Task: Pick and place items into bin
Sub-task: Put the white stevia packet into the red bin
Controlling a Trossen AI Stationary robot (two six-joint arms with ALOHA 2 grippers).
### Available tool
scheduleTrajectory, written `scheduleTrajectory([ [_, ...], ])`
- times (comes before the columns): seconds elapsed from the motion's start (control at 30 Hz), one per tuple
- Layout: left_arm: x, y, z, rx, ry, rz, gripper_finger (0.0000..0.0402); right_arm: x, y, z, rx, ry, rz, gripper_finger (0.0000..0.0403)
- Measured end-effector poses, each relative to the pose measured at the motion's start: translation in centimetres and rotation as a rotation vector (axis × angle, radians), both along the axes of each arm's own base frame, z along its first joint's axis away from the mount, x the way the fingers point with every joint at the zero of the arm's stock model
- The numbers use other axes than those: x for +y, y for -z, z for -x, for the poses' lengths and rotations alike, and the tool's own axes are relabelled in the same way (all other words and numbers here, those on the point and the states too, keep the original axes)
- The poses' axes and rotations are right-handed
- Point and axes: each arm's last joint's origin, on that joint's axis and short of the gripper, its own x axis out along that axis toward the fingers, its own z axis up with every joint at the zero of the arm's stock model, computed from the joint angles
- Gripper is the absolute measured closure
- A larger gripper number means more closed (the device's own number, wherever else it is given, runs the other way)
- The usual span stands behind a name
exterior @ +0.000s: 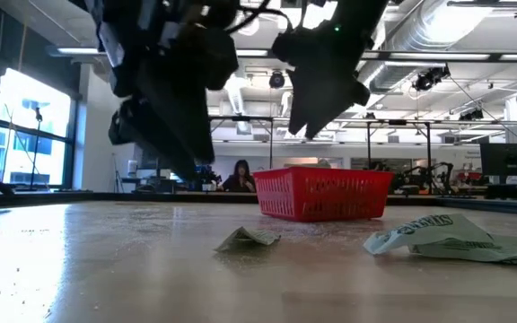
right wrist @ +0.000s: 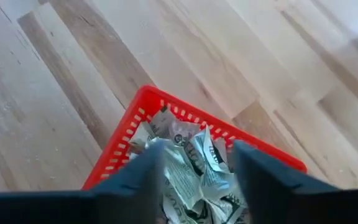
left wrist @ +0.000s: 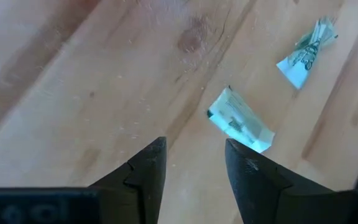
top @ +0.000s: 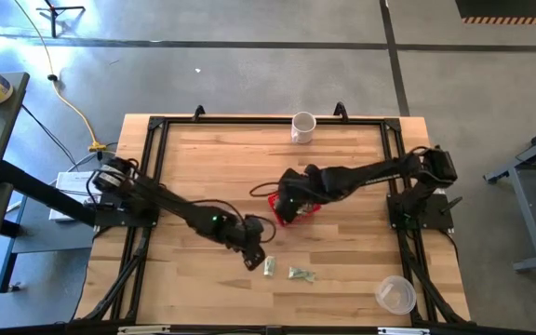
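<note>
The bin, a small red basket (top: 307,212) (exterior: 323,193), stands mid-table with several crumpled green-and-white items (right wrist: 188,146) inside it. My right gripper (top: 285,203) (right wrist: 194,168) hovers open above the bin's pile, fingers pointing down at a slant. Two more items lie flat on the wood nearer the front edge: one (top: 269,266) (left wrist: 238,118) just ahead of my left gripper (top: 255,259) (left wrist: 194,155), the other (top: 301,274) (left wrist: 306,53) a little farther right. My left gripper is open and stands above the wood, short of the nearer item.
A white mug (top: 303,126) stands near the far edge. A clear plastic cup (top: 395,294) sits at the front right corner. Black frame rails (top: 156,177) run along the table's left, right and far sides. Bare wood lies left of the items.
</note>
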Motion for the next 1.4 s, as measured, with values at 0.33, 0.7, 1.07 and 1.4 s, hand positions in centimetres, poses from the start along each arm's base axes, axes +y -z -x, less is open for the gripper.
scheduleTrajectory([
  [0.33,-1.3,1.4,-1.7,-0.110,-0.037,0.071,0.0175,4.4,-3.7,5.3,0.062,0.017,0.195,0.0092],
  [0.7,-4.5,3.7,-2.8,-0.043,-0.091,0.107,0.0135,8.6,-4.0,11.4,0.176,0.211,0.203,0.0091],
  [1.07,-6.5,5.2,-5.4,0.076,-0.130,-0.118,0.0172,9.6,-1.5,11.9,0.256,0.155,0.273,0.0091],
  [1.4,-4.2,6.0,-6.1,0.188,-0.151,-0.401,0.0317,12.5,-1.8,14.9,0.307,0.043,0.338,0.0091],
])
